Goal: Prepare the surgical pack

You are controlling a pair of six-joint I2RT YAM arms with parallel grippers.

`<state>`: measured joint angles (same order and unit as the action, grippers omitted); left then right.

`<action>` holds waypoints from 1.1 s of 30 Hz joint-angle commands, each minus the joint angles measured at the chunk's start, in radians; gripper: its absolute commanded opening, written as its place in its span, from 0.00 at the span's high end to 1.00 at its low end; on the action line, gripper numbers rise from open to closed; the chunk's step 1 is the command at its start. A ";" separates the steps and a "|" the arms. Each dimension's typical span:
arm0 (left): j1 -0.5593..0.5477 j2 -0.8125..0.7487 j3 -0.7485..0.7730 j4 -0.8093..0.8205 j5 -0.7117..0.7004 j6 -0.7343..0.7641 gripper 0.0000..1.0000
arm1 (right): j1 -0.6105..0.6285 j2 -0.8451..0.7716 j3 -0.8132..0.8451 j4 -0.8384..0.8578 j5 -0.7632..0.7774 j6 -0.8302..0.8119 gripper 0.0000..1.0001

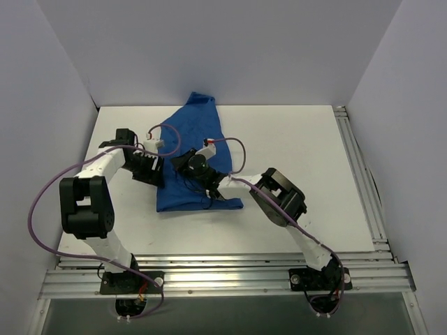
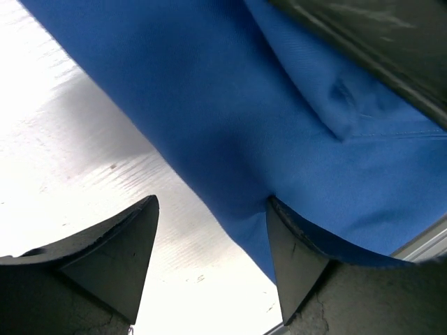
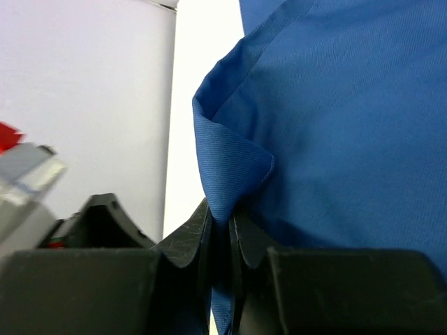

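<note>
right jaws clamped on a fold of the drape (image 3: 335, 139); left jaws apart at its edge. the thin pinch may slip, dropping the fold.

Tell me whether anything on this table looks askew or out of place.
The blue drape lies bunched into a crooked strip, and its far tip rides up the back wall past the table edge. The right gripper pinches a fold of it. Nothing looks spilled or damaged.
</note>
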<state>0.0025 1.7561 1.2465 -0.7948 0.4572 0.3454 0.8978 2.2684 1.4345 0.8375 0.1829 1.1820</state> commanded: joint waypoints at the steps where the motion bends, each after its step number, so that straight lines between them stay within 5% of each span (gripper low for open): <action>1: 0.057 -0.036 0.037 0.000 0.080 0.046 0.27 | 0.013 0.014 0.096 0.029 -0.023 0.031 0.95; 4: 0.094 -0.052 0.065 -0.052 0.109 0.073 0.25 | 0.015 0.029 0.161 -0.056 -0.049 -0.047 0.73; 11: 0.125 -0.083 0.134 -0.121 0.144 0.112 0.14 | 0.004 -0.016 0.286 -0.205 -0.144 -0.240 0.48; 20: 0.123 0.011 0.241 -0.032 0.144 -0.032 0.06 | -0.094 -0.306 0.038 -0.257 -0.172 -0.346 0.45; 27: 0.123 0.181 0.347 0.019 0.052 -0.115 0.00 | -0.157 -0.555 -0.113 -0.586 -0.305 -0.616 0.47; 33: 0.119 0.247 0.363 0.003 0.115 -0.115 0.29 | -0.171 -0.668 -0.296 -0.650 -0.416 -0.664 0.52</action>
<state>0.1253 2.0106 1.5715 -0.8078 0.5308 0.2409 0.7216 1.6272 1.2057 0.2779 -0.1383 0.5884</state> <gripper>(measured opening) 0.742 0.489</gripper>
